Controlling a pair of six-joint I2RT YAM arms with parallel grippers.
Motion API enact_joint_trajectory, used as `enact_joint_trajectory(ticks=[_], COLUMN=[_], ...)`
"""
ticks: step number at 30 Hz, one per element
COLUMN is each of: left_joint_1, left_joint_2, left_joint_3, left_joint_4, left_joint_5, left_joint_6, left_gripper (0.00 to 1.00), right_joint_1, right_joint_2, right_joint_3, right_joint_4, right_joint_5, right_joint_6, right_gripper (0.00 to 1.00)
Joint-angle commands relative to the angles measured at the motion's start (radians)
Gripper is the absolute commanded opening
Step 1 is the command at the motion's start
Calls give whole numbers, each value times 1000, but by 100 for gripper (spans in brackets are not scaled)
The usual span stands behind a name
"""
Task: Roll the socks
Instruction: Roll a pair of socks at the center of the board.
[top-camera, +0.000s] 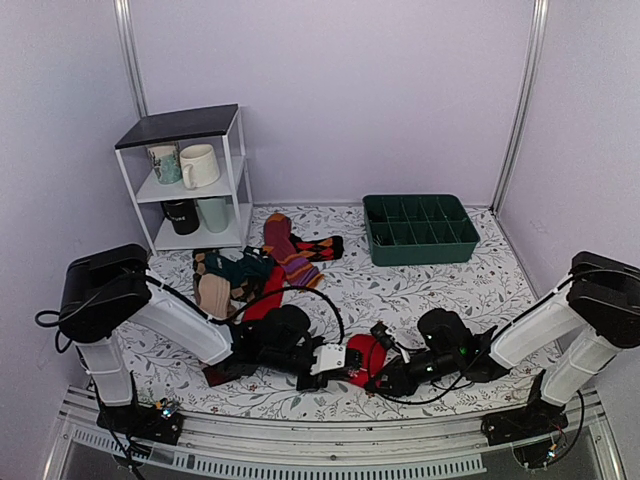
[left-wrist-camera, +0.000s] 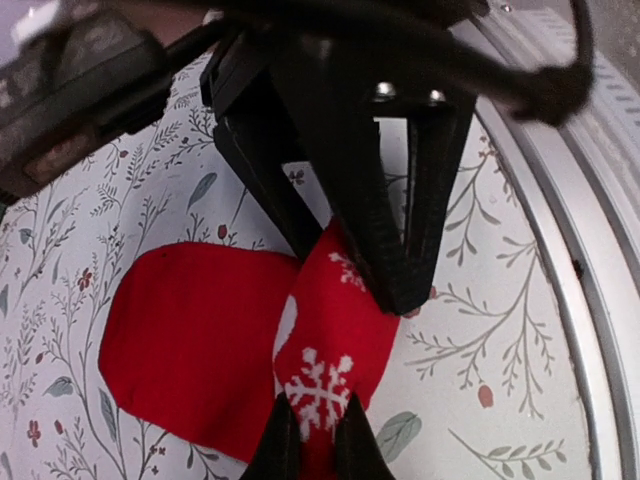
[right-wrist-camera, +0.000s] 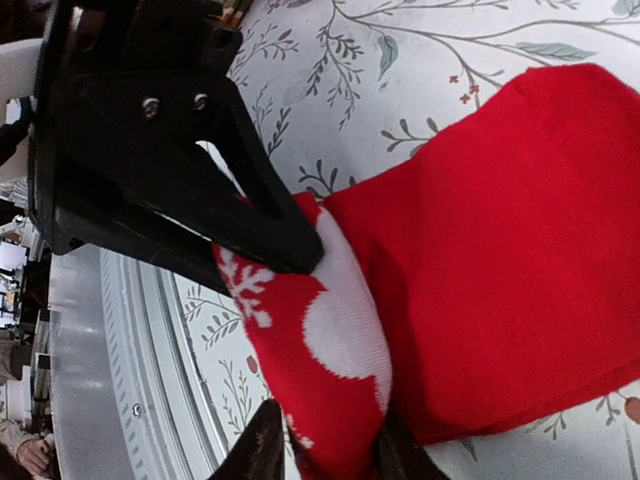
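A bright red sock (top-camera: 364, 356) with white snowflakes lies folded on the floral cloth near the front edge. A raised fold of it is pinched from one side. My left gripper (top-camera: 345, 366) is shut on the snowflake part (left-wrist-camera: 318, 385), its own fingers (left-wrist-camera: 280, 445) at the bottom of the left wrist view. My right gripper (top-camera: 386, 378) is partly open around the same fold (right-wrist-camera: 330, 340), with its fingers (right-wrist-camera: 262, 448) either side. The flat red part (right-wrist-camera: 520, 250) lies beside the fold. Another red strip (top-camera: 264, 296) runs under my left arm. The cuff band is hidden.
A heap of other socks (top-camera: 232, 272), including a maroon striped one (top-camera: 288, 252), lies at the back left. A white shelf with mugs (top-camera: 190, 175) stands behind it. A green divided tray (top-camera: 420, 228) sits at the back right. A metal rail (top-camera: 330, 440) runs along the front edge.
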Motion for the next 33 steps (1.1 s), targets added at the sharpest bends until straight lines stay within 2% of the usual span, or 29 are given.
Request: enact_joint_trajectory(ticks=[1, 4, 9, 11, 13, 19, 22, 26, 33], left_joint_1=[13, 23, 32, 36, 39, 50, 52, 56, 59], left_joint_2=[51, 59, 84, 92, 91, 134, 144, 150, 154], left_joint_3=[58, 52, 21, 25, 28, 52, 64, 70, 69], left_joint_4=[-283, -349, -365, -373, -379, -416, -429, -436, -431], left_joint_5=[64, 106, 133, 142, 144, 159, 166, 171, 177], left_joint_6=[-165, -232, -289, -302, -308, -305, -303, -298, -297], left_gripper=[0, 0, 0, 0, 0, 0, 0, 0, 0], right_joint_1=[7, 7, 49, 84, 115, 227, 240, 247, 248], right_joint_2=[-71, -178, -349, -366, -338, -178, -151, -125, -53], right_joint_3=[-33, -82, -252, -305, -308, -210, -180, -143, -137], right_joint_4=[-202, -149, 139, 274, 336, 347, 346, 289, 278], right_joint_5=[151, 272, 436, 456, 462, 519, 475, 454, 529], right_joint_6=[-79, -126, -288, -382, -496, -667, -702, -716, -666], right_gripper=[34, 41, 50, 53, 54, 56, 56, 56, 55])
